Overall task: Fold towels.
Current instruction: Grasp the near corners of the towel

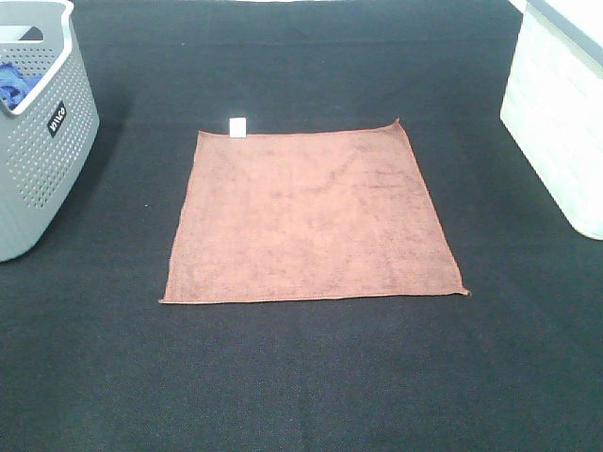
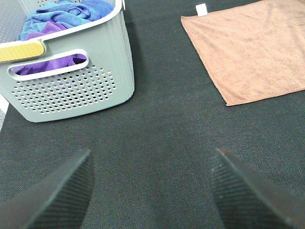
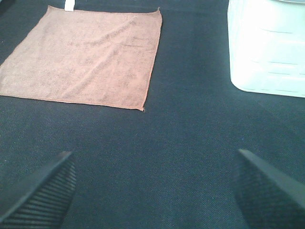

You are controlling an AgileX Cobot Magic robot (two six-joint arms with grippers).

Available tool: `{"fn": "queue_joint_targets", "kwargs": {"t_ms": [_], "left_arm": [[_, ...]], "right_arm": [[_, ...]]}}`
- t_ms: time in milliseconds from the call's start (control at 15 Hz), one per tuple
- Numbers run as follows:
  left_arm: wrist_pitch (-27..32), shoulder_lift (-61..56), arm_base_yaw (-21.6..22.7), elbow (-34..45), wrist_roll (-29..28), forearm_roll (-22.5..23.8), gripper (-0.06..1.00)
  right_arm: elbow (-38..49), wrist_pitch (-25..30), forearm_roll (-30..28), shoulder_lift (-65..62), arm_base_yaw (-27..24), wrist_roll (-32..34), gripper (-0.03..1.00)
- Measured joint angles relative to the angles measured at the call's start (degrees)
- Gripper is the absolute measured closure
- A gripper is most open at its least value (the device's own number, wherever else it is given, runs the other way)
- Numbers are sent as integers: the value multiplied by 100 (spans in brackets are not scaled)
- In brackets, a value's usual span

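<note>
I am seeing the towel (image 1: 311,217) lying flat on the tabletop (image 1: 301,377); left gripper (image 2: 150,188) and right gripper (image 3: 152,188) are hovering, fingers spread.

A terracotta towel (image 1: 311,217) lies flat on the black table (image 1: 301,377), ahead of and between the left fingers (image 2: 57,195) and right fingers (image 3: 43,195), a grey basket (image 1: 42,160) standing beyond the left pair, a white bin (image 1: 556,132) beyond the right.

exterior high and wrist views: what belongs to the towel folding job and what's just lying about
Job: terracotta towel, spread flat; left claw and right claw, both open.
Lying about: grey perforated basket holding blue and purple cloths; white bin; black mat.
</note>
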Motion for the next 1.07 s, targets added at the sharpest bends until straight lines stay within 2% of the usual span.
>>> {"fn": "queue_joint_targets", "kwargs": {"t_ms": [1067], "left_arm": [[0, 0, 0, 0, 0, 0, 28]], "right_arm": [[0, 0, 0, 0, 0, 0, 14]]}}
